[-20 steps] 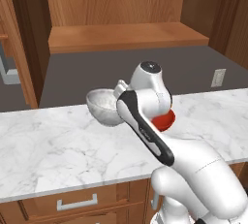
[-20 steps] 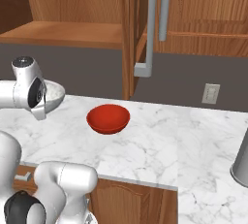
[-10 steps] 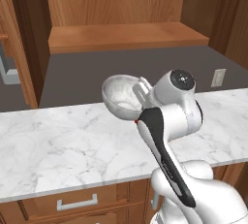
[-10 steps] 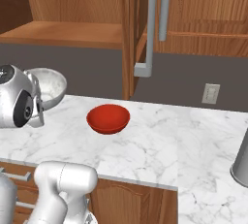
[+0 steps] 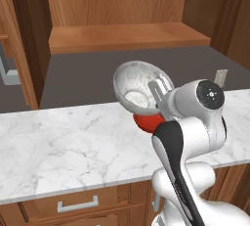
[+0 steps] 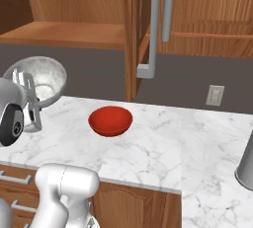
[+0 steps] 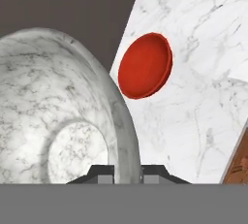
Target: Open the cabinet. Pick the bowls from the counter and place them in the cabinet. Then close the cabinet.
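The end effector (image 5: 157,93) was pinching the rim of the marble bowl (image 5: 139,85), one finger inside the wall and one outside. The bowl hung tipped in the air above the table (image 5: 68,146), its hollow turned toward the base cameras. In the hand view the bowl's pale wall (image 7: 72,116) rose between the two dark fingertips (image 7: 104,173).

The red bowl (image 6: 110,120) sat upright on the marble table (image 6: 163,148), just at four o'clock of the lifted bowl in the right base view and apart from it. In the left base view a sliver of red (image 5: 149,121) showed under the marble bowl, at about six o'clock.

The cabinet (image 5: 122,5) stood open above the table, its wooden shelf (image 5: 127,36) at twelve o'clock of the held bowl. A door (image 6: 136,29) stuck out edge-on with a long grey bar handle (image 6: 152,29). A grey metal pot (image 6: 246,165) stood at the table's three o'clock end.
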### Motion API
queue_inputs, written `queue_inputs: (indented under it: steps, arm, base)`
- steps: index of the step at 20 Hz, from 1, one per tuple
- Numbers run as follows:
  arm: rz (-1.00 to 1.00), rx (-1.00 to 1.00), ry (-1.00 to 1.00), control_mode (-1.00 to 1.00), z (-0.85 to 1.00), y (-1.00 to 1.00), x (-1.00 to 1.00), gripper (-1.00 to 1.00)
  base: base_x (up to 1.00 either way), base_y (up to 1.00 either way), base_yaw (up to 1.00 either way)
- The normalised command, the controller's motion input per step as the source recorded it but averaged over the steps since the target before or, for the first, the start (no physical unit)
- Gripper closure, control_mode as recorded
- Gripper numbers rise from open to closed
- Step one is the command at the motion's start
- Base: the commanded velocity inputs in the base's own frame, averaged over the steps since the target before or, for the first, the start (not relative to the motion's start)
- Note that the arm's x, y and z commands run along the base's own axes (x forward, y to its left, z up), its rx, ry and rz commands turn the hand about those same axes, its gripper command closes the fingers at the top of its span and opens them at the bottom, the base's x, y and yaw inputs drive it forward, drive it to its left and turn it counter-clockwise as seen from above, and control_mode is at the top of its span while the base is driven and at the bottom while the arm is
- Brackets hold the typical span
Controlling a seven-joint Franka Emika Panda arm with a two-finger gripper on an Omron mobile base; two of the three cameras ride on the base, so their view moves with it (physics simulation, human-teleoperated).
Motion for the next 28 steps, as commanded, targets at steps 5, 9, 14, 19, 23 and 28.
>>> queue_inputs:
  steps: [5,9,14,19,23,28]
  arm:
    - [-0.03,0.0,-0.01,-1.0,0.67,-0.06,-0.06,1.0]
    - [-0.01,0.0,0.0,-1.0,0.71,0.0,0.0,1.0]
    - [0.0,0.0,0.0,-1.0,0.48,0.0,0.14,1.0]
    - [0.0,0.0,-0.01,-1.0,0.43,0.0,0.26,1.0]
    - [0.01,0.0,-0.01,-1.0,0.39,0.0,0.26,1.0]
    - [0.0,0.0,-0.02,-1.0,0.32,0.0,0.34,1.0]
  base:
    - [0.0,0.0,0.0]
    - [0.0,0.0,0.0]
    - [0.0,0.0,0.0]
    - [0.0,0.0,0.0]
    - [0.0,0.0,0.0]
    - [0.0,0.0,0.0]
